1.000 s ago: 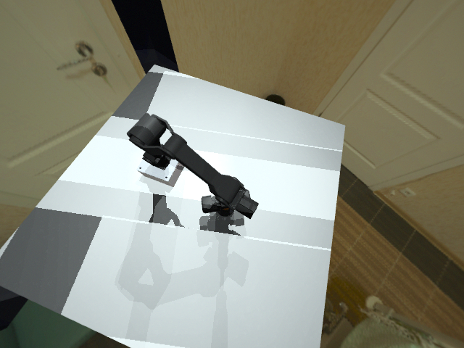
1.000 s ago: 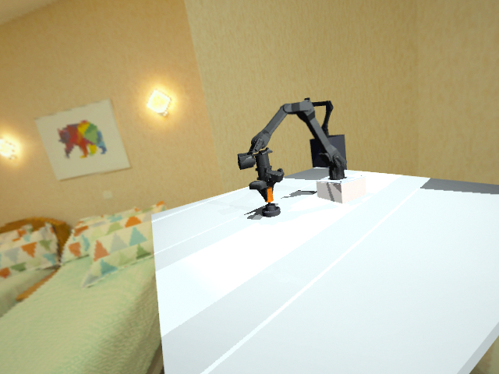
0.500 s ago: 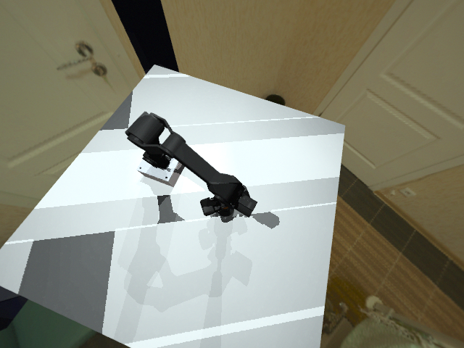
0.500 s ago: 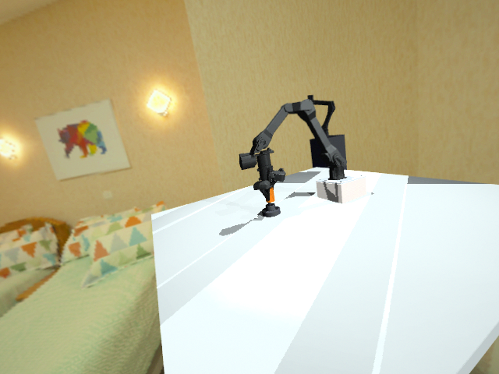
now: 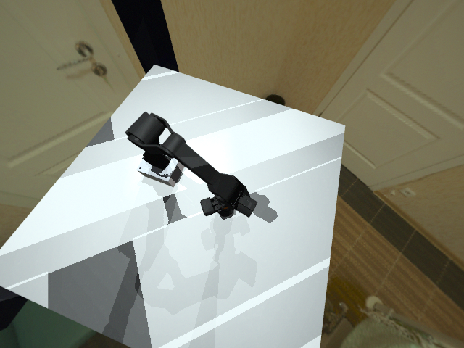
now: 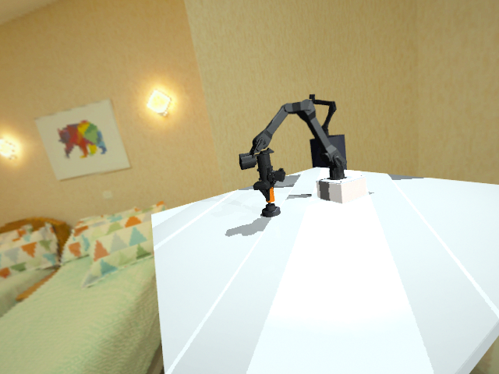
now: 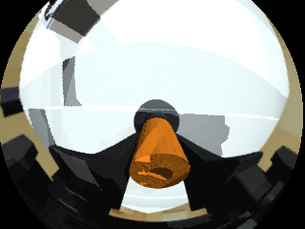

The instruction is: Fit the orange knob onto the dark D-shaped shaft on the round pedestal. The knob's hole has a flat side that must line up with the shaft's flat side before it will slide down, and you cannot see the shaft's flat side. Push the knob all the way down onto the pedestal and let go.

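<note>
The orange knob (image 6: 271,195) (image 7: 158,143) is held upright between the fingers of my gripper (image 6: 269,194) (image 7: 156,135), which is shut on it. In the top view the arm hides nearly all of the knob. The round dark pedestal (image 6: 270,212) (image 7: 143,114) stands on the table directly below the knob. In the exterior view a short dark stretch shows between the knob's lower end and the pedestal's wide base, so the knob is not down on the base. The shaft's top and its flat side are hidden, and I cannot tell how the knob's hole is turned against it.
The white table (image 5: 292,232) (image 6: 342,281) carries bright bands and dark shadows. The arm's pale base block (image 5: 161,175) (image 6: 342,189) stands on it, away from the pedestal. The arm arches from that block over to the pedestal.
</note>
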You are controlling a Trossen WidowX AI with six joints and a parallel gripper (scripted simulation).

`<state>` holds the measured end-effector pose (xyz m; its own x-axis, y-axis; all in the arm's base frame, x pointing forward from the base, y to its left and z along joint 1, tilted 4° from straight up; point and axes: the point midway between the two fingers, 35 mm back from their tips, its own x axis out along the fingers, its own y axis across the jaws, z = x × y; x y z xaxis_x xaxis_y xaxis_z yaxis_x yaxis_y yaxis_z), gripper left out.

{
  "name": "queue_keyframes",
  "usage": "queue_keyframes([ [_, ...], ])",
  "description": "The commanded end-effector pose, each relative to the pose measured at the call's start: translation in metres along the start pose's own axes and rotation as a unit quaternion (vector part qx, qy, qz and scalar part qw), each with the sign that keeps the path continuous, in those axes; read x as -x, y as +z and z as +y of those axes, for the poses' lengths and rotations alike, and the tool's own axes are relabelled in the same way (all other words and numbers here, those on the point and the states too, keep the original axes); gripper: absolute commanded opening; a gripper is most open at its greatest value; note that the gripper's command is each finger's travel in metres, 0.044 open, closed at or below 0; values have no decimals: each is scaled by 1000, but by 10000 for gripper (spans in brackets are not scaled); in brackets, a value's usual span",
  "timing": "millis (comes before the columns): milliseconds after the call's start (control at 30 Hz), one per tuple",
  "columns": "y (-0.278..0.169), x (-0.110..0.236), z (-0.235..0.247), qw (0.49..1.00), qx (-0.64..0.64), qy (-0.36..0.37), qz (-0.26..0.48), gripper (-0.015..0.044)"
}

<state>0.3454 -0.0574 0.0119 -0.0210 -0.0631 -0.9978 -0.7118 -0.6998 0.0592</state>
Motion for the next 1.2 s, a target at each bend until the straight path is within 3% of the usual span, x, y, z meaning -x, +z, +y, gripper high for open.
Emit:
queue_keyframes([
  [0, -2, 3, -1, 1000, 3, -2, 3, 0],
  [267, -6, 5, -3, 995, 102, -1, 3, 0],
  [1167, -7, 5, -3, 989, 150, -1, 3, 0],
])
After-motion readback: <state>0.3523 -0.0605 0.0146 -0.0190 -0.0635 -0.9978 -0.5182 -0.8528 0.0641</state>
